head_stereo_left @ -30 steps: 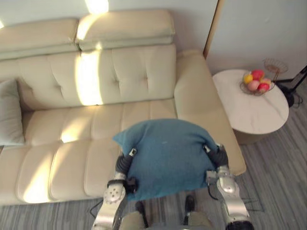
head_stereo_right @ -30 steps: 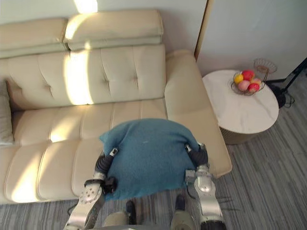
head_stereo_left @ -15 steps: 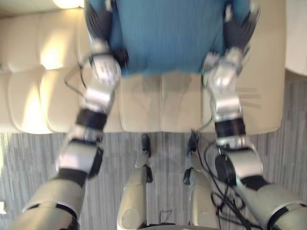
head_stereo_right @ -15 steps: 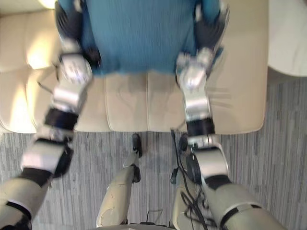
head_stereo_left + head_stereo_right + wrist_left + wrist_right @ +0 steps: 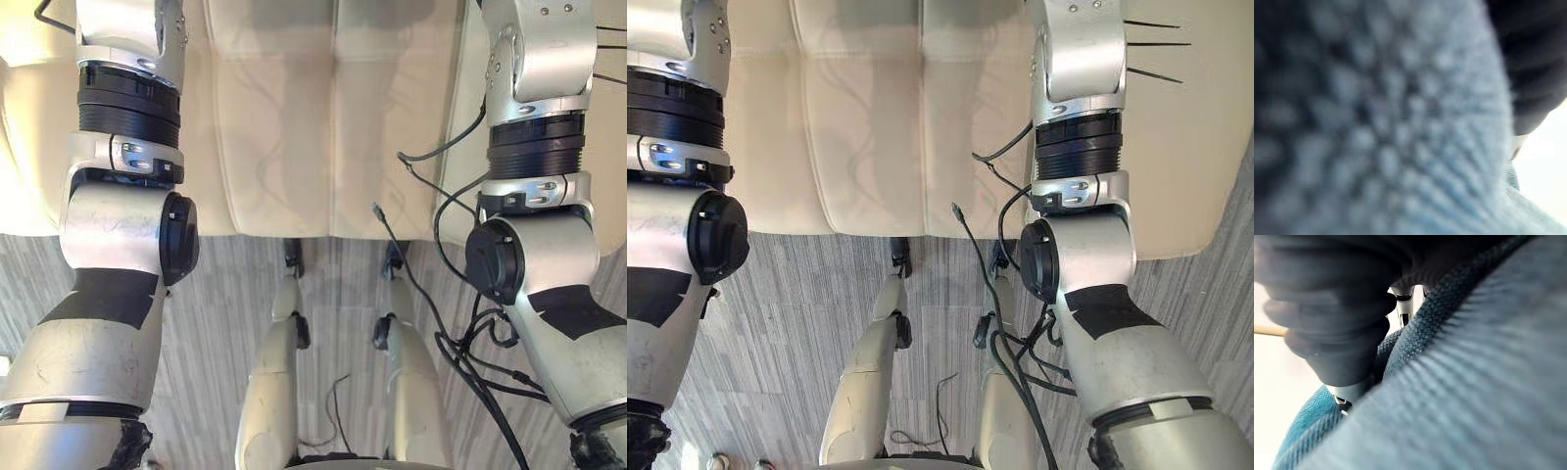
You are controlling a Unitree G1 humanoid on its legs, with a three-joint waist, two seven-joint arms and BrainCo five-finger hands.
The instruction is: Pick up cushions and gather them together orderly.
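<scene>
Since a second ago the head camera has tipped steeply downward, so the whole picture has shifted rather than the furniture. Then it looked across the seat with the blue cushion held up between both arms; now it looks straight down along the arms.

The cream sofa [image 5: 294, 117] fills the upper part of both eye views. Its padded seat front is divided by seams, and a bright patch of light lies at its left end. Below its front edge is the grey striped floor [image 5: 225, 294], which also shows past the sofa's right end in the right eye view.

The left arm [image 5: 118, 196] and the right arm [image 5: 539, 196] rise on either side and reach up over the seat front, well apart from each other.

The blue cushion [image 5: 1474, 382] is at the hands. In the right wrist view its woven cover lies right against the right robot hand [image 5: 1337, 308], whose dark ribbed cover sits against a fold of the cloth. In the left wrist view the same blue weave sits hard up against the camera, touching the dark cover of the left robot hand [image 5: 1533, 63]. Whether either robot hand is clasped on the cushion or merely laid against it, I cannot tell; the cloth hides that.
</scene>
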